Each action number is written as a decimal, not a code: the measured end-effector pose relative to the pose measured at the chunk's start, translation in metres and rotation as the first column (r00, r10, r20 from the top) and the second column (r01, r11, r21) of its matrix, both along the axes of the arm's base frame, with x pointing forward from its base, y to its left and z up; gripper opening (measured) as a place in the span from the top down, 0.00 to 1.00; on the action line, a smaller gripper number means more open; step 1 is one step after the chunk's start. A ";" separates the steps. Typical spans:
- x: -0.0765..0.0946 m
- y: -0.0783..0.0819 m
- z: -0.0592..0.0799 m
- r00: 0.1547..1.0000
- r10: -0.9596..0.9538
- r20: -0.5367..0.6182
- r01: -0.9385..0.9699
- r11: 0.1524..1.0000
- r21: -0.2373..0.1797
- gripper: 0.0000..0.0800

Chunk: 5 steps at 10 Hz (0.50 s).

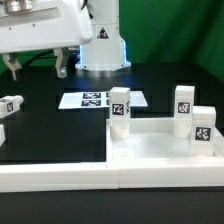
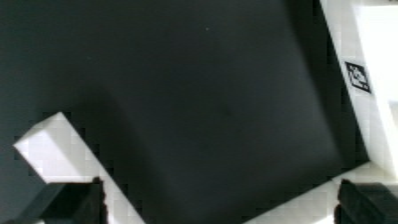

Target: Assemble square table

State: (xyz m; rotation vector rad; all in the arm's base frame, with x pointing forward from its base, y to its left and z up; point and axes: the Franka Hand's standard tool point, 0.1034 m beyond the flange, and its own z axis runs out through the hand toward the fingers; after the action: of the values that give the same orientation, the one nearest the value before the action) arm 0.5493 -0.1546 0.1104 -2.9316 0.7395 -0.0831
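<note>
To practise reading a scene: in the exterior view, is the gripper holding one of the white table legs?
No. The gripper hangs open and empty above the black table, while the upright legs stand apart from it.

The counter (image 1: 40,125) is black all over. The square table top (image 1: 160,150), near the counter's front edge, is white, with a black-and-white tag on its rim's outer side. Three legs (image 1: 119,112) standing on it are white, each with a black-and-white square tag. A fourth white leg (image 1: 10,104) with the same kind of tag lies by the counter's edge at the exterior view's left. The marker board (image 1: 98,100) is white, printed with black tags. The arm's base (image 1: 103,45) is white; the fingers (image 1: 62,68) are pale grey, with dark pads at their tips. The backdrop (image 1: 185,40) is green.
</note>
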 end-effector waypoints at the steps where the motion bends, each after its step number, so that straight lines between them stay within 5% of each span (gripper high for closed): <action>1: -0.017 -0.016 -0.007 1.000 0.010 -0.026 -0.010 1.000 0.009 0.19; 2: -0.049 -0.034 -0.016 0.993 0.036 -0.112 -0.028 0.997 0.077 0.19; 3: -0.072 -0.061 -0.028 0.987 0.024 -0.157 -0.009 0.995 0.097 0.19; 5: -0.082 -0.056 -0.030 0.960 0.041 -0.278 0.006 0.986 0.166 0.19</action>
State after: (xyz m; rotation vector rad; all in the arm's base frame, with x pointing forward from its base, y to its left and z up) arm 0.4676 -0.2106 0.0809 -2.8190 0.7160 0.3857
